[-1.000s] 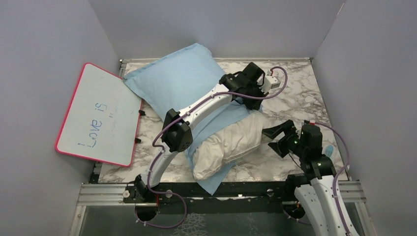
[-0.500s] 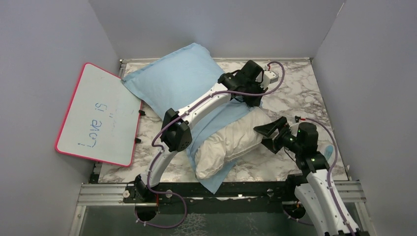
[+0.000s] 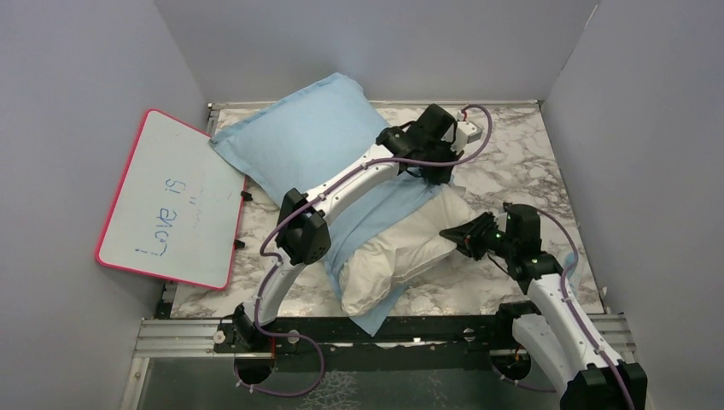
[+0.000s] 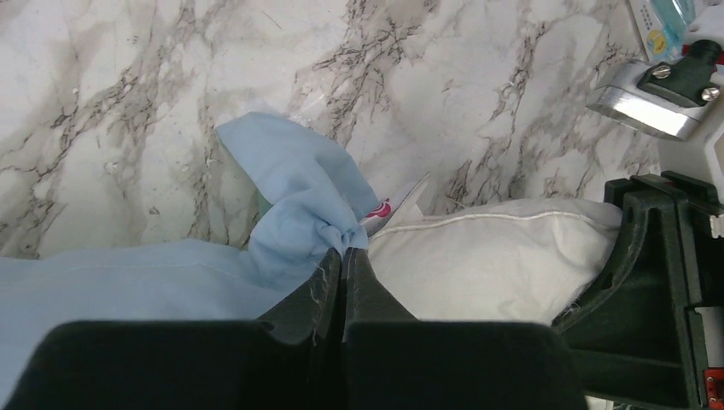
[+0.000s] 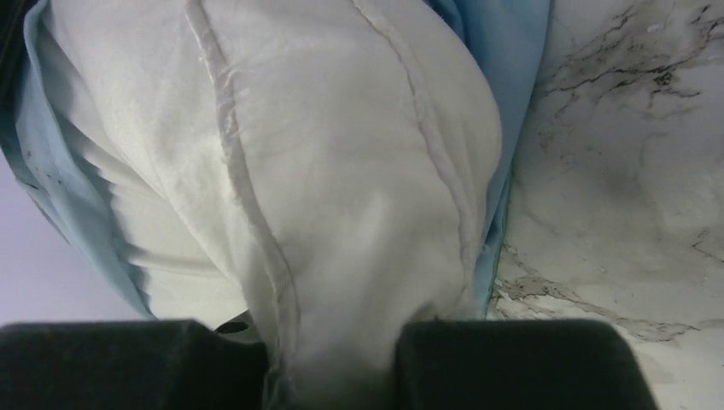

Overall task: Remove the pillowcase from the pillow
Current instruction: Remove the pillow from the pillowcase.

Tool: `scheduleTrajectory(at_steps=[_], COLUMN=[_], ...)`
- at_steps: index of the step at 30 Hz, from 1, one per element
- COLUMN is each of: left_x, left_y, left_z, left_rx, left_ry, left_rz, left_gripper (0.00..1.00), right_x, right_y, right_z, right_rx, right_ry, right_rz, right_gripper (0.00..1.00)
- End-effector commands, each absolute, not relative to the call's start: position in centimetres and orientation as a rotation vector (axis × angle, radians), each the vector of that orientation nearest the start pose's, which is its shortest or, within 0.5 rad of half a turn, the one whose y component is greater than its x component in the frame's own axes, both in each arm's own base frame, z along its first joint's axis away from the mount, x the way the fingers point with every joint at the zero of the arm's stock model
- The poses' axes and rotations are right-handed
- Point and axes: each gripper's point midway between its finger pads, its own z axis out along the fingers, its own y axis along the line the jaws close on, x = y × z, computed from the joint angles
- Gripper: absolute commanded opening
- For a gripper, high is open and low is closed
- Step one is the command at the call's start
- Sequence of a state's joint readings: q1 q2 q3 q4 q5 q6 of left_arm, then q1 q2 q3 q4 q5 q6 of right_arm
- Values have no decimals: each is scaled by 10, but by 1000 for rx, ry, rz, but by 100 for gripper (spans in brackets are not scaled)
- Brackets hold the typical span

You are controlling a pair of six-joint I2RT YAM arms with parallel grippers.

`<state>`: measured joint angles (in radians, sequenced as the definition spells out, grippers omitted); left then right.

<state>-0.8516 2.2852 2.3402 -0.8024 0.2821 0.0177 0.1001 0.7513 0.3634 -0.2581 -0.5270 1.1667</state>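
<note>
Since a second ago the right arm has swung in from 4 o'clock toward the middle of the tabletop (image 3: 521, 171), and the right fingers (image 5: 512, 363), spread wide then, now squeeze a fold of the off-white pillow (image 3: 401, 248) at its 3 o'clock edge. Farther back, the left fingers (image 4: 367, 290) are pressed tight on a bunched corner of the light-blue pillowcase (image 3: 299, 141), which covers the pillow's far end toward 11 o'clock, beside the pink-rimmed whiteboard (image 3: 171, 201) at 9 o'clock.
</note>
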Motion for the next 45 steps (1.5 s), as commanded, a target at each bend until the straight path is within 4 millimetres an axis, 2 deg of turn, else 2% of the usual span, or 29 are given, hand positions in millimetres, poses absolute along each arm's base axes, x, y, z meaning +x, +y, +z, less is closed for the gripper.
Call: scheduleTrajectory(at_steps=[1,3,4,7,8,9,11,18,21,25,26,29,32,34,37,38,42,45], left_x=[377,374,371,362,360,359,361,363,363,360,358,352,365,383,417,429,474,511], left_y=[-459,-464,-468,-478,-482,-485,-490,-501,-506,-509,-508,-503,-495,-490,-478,-474,-445,-407], left_z=[272,271,269,263,259,255,248,214,198,173,168,156,161,174,202,216,258,278], left_rx=[1023,1049,1073,1125,1139,1150,1169,1249,1271,1295,1302,1319,1272,1204,1038,976,733,556], left_ry=[1913,1901,1892,1882,1880,1881,1874,1878,1889,1930,1943,1980,1998,1992,1979,1961,1921,1916], left_rz=[-705,-746,-775,-865,-888,-906,-916,-952,-973,-1000,-1008,-1003,-903,-803,-687,-677,-689,-700], left_gripper=[0,0,4,52,65,75,87,97,97,96,92,71,38,19,3,0,0,0], right_x=[222,223,223,220,219,217,214,214,215,216,216,216,219,220,222,223,230,239], right_y=[119,120,123,133,136,138,140,138,139,139,138,134,122,109,93,88,67,57], right_z=[103,106,109,113,113,112,111,122,127,136,137,136,128,120,116,115,121,130], right_rx=[962,898,852,722,693,672,634,532,507,465,459,464,536,600,680,715,831,877], right_ry=[2269,2289,2299,2333,2341,2350,2351,2304,2285,2260,2259,2268,2292,2315,2334,2335,2300,2261], right_rz=[973,965,981,1048,1065,1080,1095,1080,1082,1080,1076,1040,935,830,696,658,531,491], right_gripper=[17,14,13,7,6,5,5,6,7,7,7,8,7,5,2,1,1,1])
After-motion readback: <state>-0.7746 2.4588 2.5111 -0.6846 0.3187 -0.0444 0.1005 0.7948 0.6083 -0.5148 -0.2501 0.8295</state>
